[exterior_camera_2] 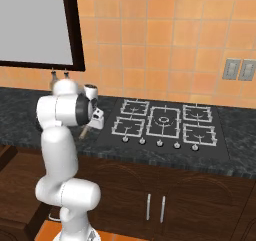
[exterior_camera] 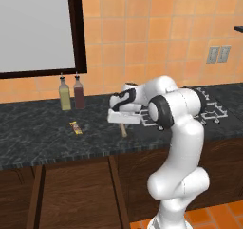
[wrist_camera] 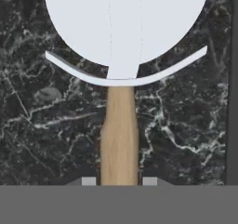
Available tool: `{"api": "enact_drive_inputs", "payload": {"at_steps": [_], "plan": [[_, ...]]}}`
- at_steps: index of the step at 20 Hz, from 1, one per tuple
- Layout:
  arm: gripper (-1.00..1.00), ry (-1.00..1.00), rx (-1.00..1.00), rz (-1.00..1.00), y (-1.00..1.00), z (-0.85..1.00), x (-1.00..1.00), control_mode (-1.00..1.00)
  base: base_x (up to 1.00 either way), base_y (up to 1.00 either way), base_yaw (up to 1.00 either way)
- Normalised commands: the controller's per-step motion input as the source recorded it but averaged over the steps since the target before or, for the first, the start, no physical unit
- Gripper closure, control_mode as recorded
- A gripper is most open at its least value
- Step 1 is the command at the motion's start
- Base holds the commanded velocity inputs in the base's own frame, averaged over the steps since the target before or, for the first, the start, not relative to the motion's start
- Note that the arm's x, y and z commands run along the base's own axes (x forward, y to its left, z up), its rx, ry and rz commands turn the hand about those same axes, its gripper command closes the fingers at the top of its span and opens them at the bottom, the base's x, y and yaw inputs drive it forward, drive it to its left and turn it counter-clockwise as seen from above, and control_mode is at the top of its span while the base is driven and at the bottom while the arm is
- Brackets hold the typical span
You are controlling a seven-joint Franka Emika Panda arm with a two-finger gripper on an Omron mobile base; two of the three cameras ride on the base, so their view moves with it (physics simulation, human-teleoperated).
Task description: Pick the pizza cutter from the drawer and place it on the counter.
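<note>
You had the gripper (wrist_camera: 117,181) clamped on the pizza cutter (wrist_camera: 119,125) handle, low over the counter (exterior_camera: 38,128), seemingly just above it; placing step, next lower and release.

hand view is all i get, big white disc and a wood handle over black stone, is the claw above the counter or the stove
Observer: Above the counter, just left of the stove; the claw holds the pizza cutter by its handle.
Operator: anything lying near it
Observer: A small yellow-brown wrapped bar lies on the counter to the claw's left.
Operator: what else that side
Observer: Two bottles stand at the back wall.
</note>
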Motion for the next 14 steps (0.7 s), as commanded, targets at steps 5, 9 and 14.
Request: {"api": "enact_drive_inputs", "payload": {"at_steps": [5, 9, 14], "plan": [[1.0, -0.05, -0.05, 0.0, 0.04, -0.57, 0.66, -1.0, 0.0, 0.0, 0.0], [-1.0, 0.0, 0.0, 0.0, 0.03, 0.0, 0.05, -1.0, 0.0, 0.0, 0.0], [-1.0, -0.05, 0.0, 0.0, 0.0, 0.11, -0.05, -1.0, 0.0, 0.0, 0.0]]}}
